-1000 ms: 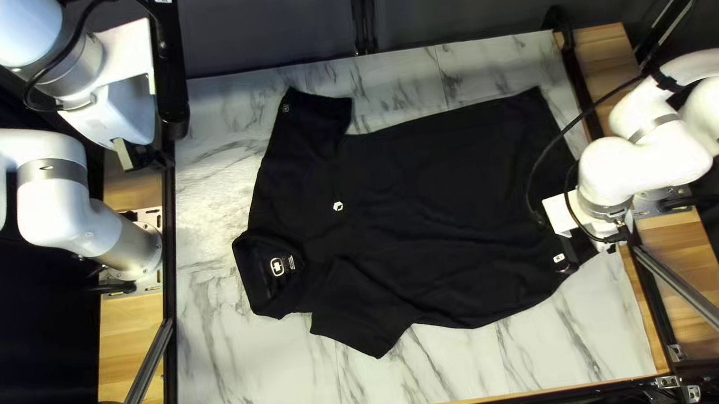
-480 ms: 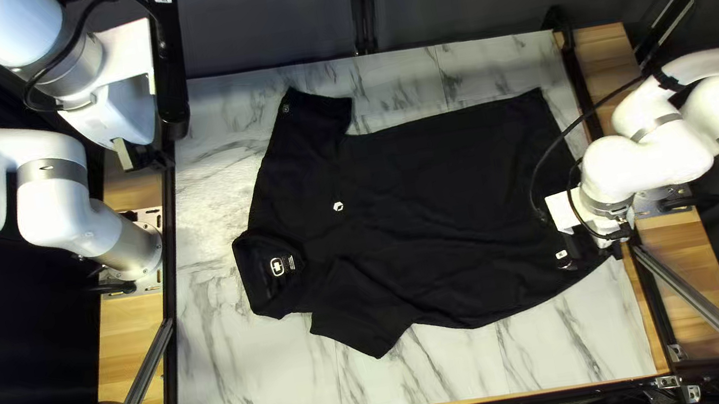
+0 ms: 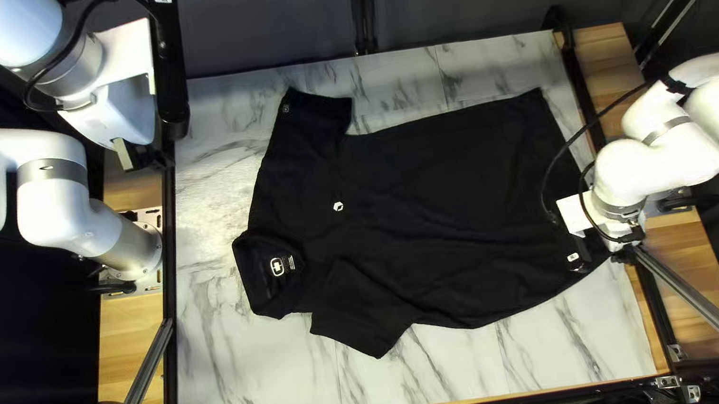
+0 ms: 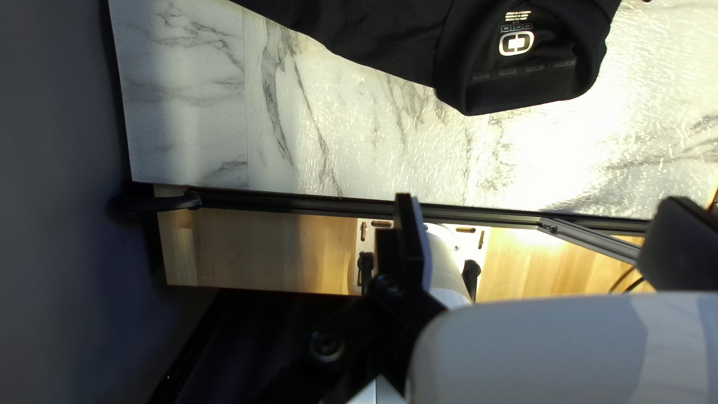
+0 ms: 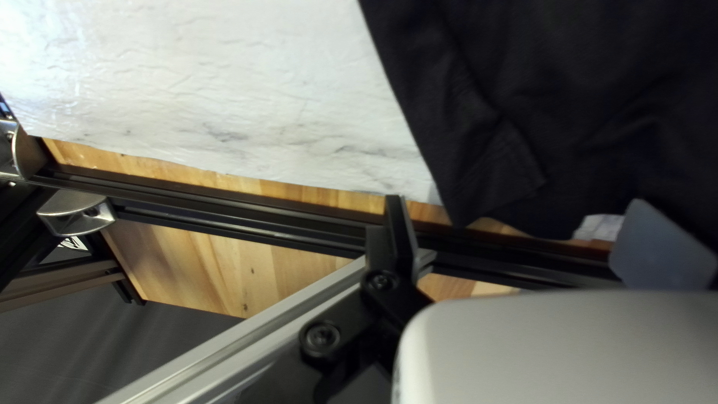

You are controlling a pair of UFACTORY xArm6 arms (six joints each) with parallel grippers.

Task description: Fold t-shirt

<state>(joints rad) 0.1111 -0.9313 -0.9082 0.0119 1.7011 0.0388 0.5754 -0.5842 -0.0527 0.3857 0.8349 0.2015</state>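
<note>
Black jaws stand spread on both our grippers. Our left gripper point(image 3: 143, 156) hangs beside the far part of the surface's left edge, well apart from the shirt point(image 3: 438, 209); beyond its jaws we see a wooden board point(image 4: 299, 251), a dark rail point(image 4: 299, 201) and the shirt's collar. Our right gripper point(image 3: 625, 252) is at the surface's right edge, near the hem point(image 3: 546, 119), whose near corner reaches past the marbled surface point(image 3: 244, 384) onto the wood. Whether those jaws touch the cloth, we cannot tell. The shirt lies spread flat, collar point(image 3: 255, 281) toward our left arm and hem toward our right. One sleeve point(image 3: 318, 120) points to the far edge, the other point(image 3: 360, 315) to the near one, and a small white logo point(image 3: 338, 206) shows on the black cloth. Past the far edge hangs a dark curtain point(image 3: 263, 15).
</note>
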